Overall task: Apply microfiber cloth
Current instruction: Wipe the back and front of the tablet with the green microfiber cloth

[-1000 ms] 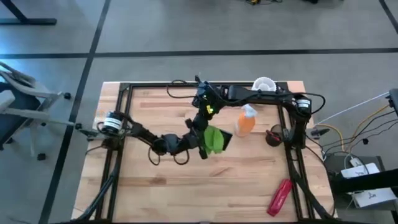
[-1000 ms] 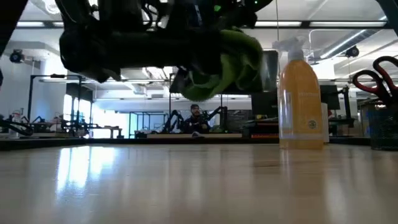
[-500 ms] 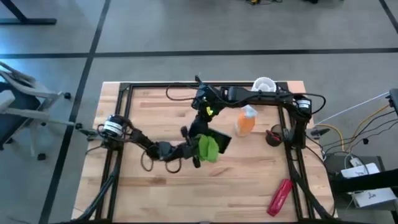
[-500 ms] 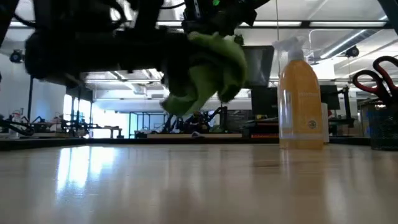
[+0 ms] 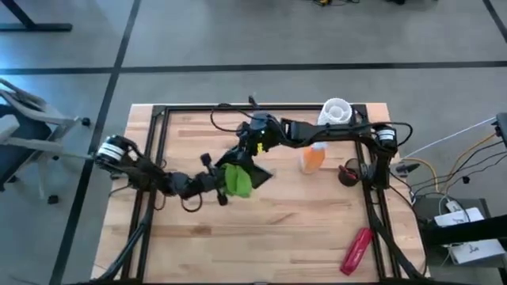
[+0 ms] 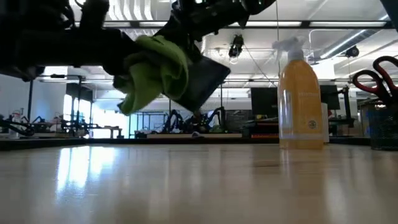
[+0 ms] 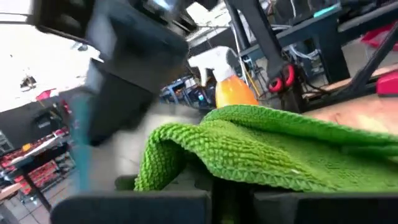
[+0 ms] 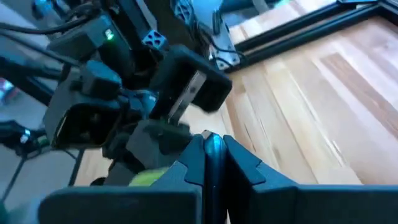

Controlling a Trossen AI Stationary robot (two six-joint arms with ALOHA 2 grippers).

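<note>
The lime-green microfiber cloth (image 5: 238,180) is bunched up in the air above the table's middle, with my left gripper (image 5: 222,182) shut on it. The cloth lies against a dark flat rectangular device (image 6: 204,84), which hangs tilted and clear of the table. My right gripper (image 5: 252,155) is shut on that device, reaching in from the far right. In the left wrist view the cloth (image 7: 261,149) fills the space ahead of the fingers and the device shows blurred beyond it. My left gripper holds a bunched fold of the cloth (image 7: 236,171) between its fingers, coming roughly level from the table's left. The cloth is lifted clear, drooping a little below the fingers (image 6: 134,99), and lies against the device's face. My right gripper pinches the device's thin edge (image 8: 211,142) between its two fingers, slanting down from the far right side. The device is lifted clear of the table and tilted.
An orange spray bottle (image 5: 312,156) stands right of the grippers. A white cup (image 5: 336,109) sits at the far right, a dark holder with red handles (image 5: 348,172) by the right rail, a red object (image 5: 356,249) at the near right. Black frame rails (image 5: 150,142) border the table.
Both grippers have moved toward the table's left edge, taking the cloth and the device with them, still clear of the table. The cloth has stayed against the device. Both are now farther from the spray bottle.
</note>
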